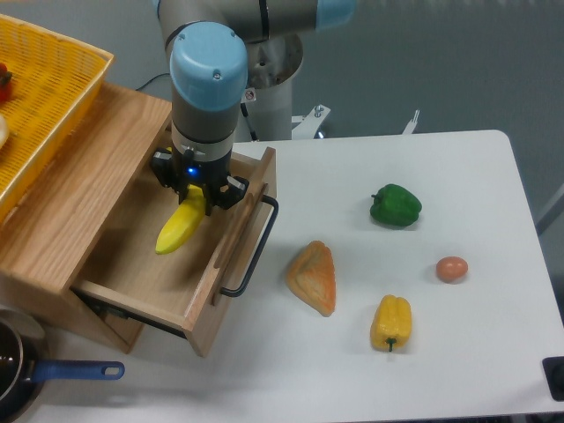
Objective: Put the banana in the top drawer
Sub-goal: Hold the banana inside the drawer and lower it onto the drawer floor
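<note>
- Hanging over the open top drawer (pixel 141 264): 1 gripper (pixel 196 189), fingers clenched on the upper end of the banana (pixel 181 224), a blue light lit on its body.
- Banana: slanted, free tip pointing toward 7 o'clock, inside the drawer's outline. Whether the tip touches the drawer floor cannot be told from this view.
- Reason for the hold, as a judgement: gripping 1 end lets the long fruit lie along the drawer's width, so it can be lowered flat between the side walls before release.
- Top drawer: pulled out of the wooden cabinet (pixel 79 176), black bar handle (pixel 256 247) at its 4 o'clock corner.
- Yellow basket (pixel 44 88): on the cabinet top, at 10 o'clock from the gripper.
- White table (pixel 493 352): 1 green pepper (pixel 396 204) at 3 o'clock of the drawer; 1 bread pastry (pixel 314 277) just beside the handle; 1 egg (pixel 451 269) and 1 yellow pepper (pixel 391 322) toward 4 o'clock, all well apart from the drawer.
- Pan with blue handle (pixel 70 371): at 7 o'clock, below the cabinet.
- Room: grey floor behind the table; arm base at 12 o'clock.
</note>
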